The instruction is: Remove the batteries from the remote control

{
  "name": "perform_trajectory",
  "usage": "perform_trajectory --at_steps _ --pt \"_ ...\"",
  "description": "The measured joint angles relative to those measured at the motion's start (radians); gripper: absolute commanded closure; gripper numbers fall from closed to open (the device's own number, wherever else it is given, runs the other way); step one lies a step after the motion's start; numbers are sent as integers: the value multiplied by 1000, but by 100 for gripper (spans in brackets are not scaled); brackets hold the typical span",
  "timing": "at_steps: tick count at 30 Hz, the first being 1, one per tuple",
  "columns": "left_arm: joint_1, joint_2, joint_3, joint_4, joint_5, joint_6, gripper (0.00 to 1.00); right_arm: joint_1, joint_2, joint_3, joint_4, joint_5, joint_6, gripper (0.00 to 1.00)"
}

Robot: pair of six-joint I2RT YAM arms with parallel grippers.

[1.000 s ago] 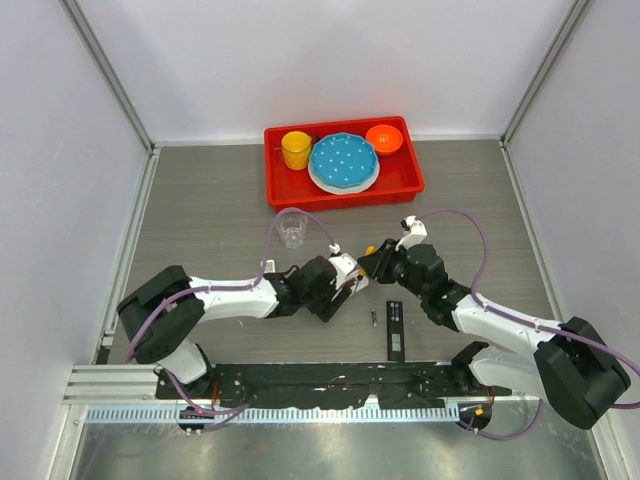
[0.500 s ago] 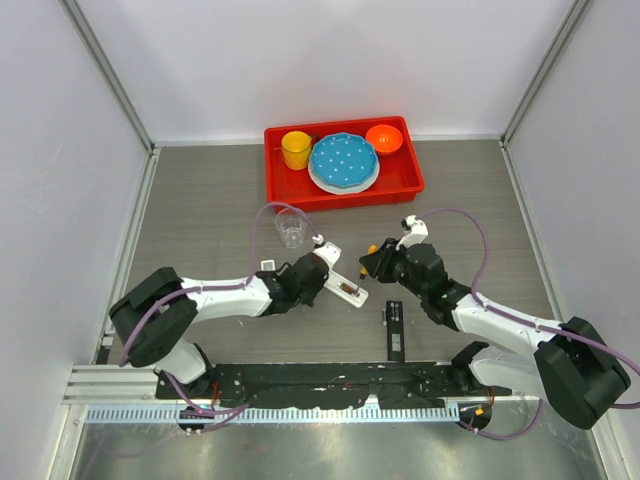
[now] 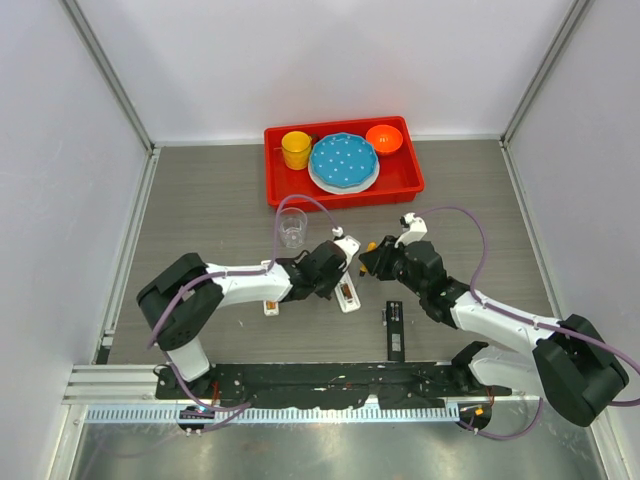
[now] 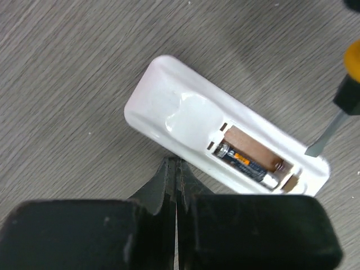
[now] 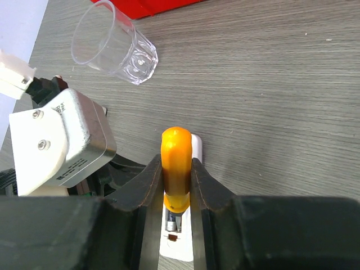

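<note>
White walls enclose a grey wood-grain table, red tray at 12 o'clock. At centre the open remote holds one battery; the left gripper is clenched empty, the right gripper grips a screwdriver.

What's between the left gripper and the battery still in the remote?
Left wrist view: only the white remote's own side wall. The shut left gripper has its tips at the remote's near edge, with the battery just beyond in the open compartment.
</note>
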State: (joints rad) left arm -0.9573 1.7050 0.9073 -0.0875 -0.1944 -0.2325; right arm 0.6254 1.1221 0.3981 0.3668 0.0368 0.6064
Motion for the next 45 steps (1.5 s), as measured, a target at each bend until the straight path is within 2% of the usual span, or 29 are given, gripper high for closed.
perform_trajectory --at_steps 8,18,25,32,45 --pt "0 3 5 -10 61 -21 85 0 0 1 1 0 -3 99" --pt "-17 -113 -89 -13 130 -127 83 -1 11 2 27 0 3 99" --pt "-30 -77 -76 15 156 -157 82 -1 32 1 39 -1 18 99" --pt "-31 -51 -64 26 159 -146 73 -1 32 1 48 -1 21 99" --pt "-28 -78 -81 24 140 -71 80 0 138 20 97 -12 25 99"
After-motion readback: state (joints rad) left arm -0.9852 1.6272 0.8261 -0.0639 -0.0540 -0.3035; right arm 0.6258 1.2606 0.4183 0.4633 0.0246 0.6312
